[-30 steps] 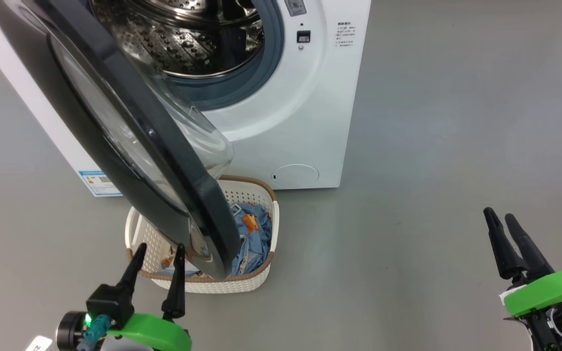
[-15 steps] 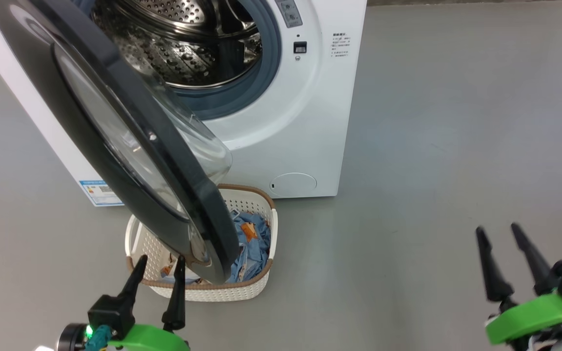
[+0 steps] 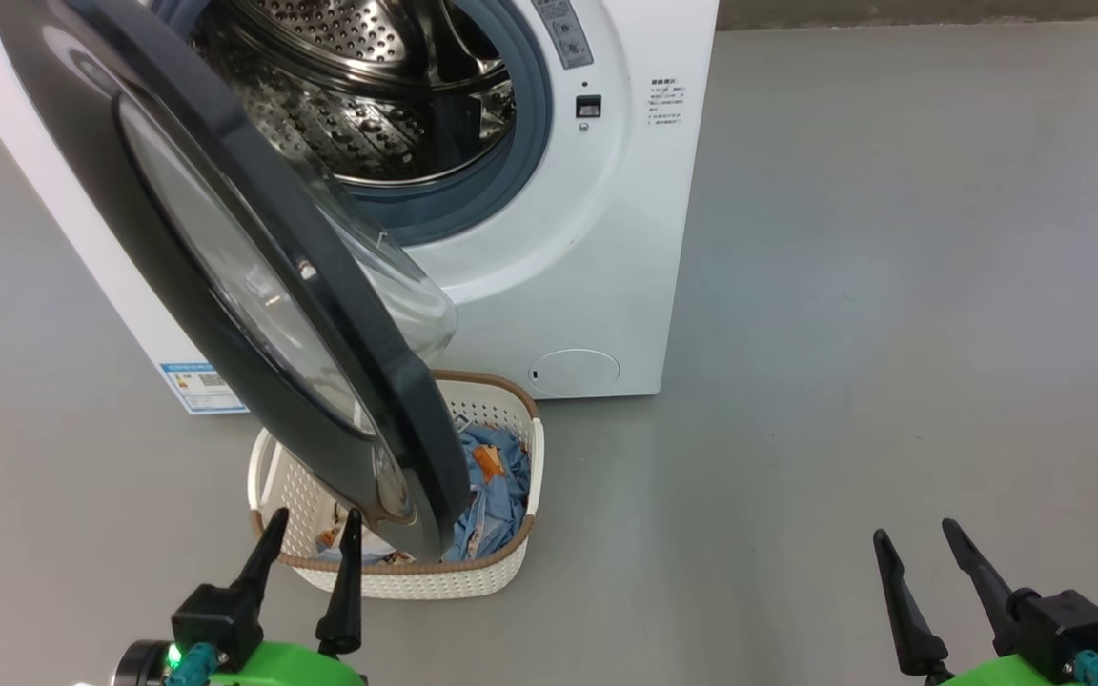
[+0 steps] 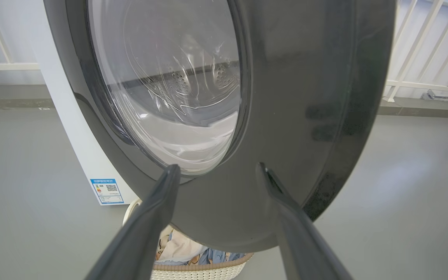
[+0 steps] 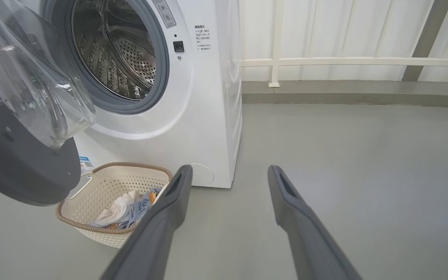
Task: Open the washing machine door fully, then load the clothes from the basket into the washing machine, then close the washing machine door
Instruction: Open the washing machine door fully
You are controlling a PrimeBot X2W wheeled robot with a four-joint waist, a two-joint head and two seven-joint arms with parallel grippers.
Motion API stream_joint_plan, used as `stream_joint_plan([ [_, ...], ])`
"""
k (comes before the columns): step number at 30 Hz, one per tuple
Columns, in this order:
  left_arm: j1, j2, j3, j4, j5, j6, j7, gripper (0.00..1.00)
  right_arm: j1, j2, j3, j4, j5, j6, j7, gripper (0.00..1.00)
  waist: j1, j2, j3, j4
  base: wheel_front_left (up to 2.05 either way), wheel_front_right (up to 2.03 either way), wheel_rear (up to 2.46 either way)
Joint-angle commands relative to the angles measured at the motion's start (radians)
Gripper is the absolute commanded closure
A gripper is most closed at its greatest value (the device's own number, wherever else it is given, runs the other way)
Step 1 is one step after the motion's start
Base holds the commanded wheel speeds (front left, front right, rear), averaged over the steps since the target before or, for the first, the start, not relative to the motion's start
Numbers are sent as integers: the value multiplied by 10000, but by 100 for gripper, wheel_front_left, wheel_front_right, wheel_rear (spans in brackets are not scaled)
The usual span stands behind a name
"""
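Observation:
The washing machine [image 3: 597, 238] stands with its steel drum [image 3: 368, 105] exposed. The washing machine door [image 3: 177, 305] is swung out at an angle, and its lower edge hangs over the basket [image 3: 511, 562]. The clothes [image 3: 492, 486], light blue printed fabric and a white cloth [image 5: 117, 208], lie inside the basket and are partly hidden by the door. My left gripper [image 3: 316, 516] is open just before the basket's near rim; in the left wrist view the left gripper [image 4: 219, 166] faces the door's black ring [image 4: 305, 97]. My right gripper [image 3: 915, 530] is open over bare floor at the right, and the right gripper [image 5: 230, 167] holds nothing.
Grey floor [image 3: 892, 286] spreads to the right of the machine. A white railing [image 5: 344, 61] and a low kerb [image 5: 344, 93] run behind it. A blue energy sticker [image 3: 201, 381] sits low on the machine's left side.
The head camera has tilted a little, shifting the scene down. My right gripper has come down and left in the head view and turned. The left gripper and door look unchanged.

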Motion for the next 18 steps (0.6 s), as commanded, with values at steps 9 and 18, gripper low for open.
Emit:
stream_joint_plan([
  [9, 8, 171, 389, -168, 18, 20, -94, 0, 126, 117, 85, -345, -241, 88, -121, 0, 0, 0, -40, -43, 0, 0, 0],
  [18, 1, 171, 381, -108, -17, 44, -94, 28, 186, 154, 53, -404, -270, 88, -121, 0, 0, 0, -69, -25, 0, 0, 0],
])
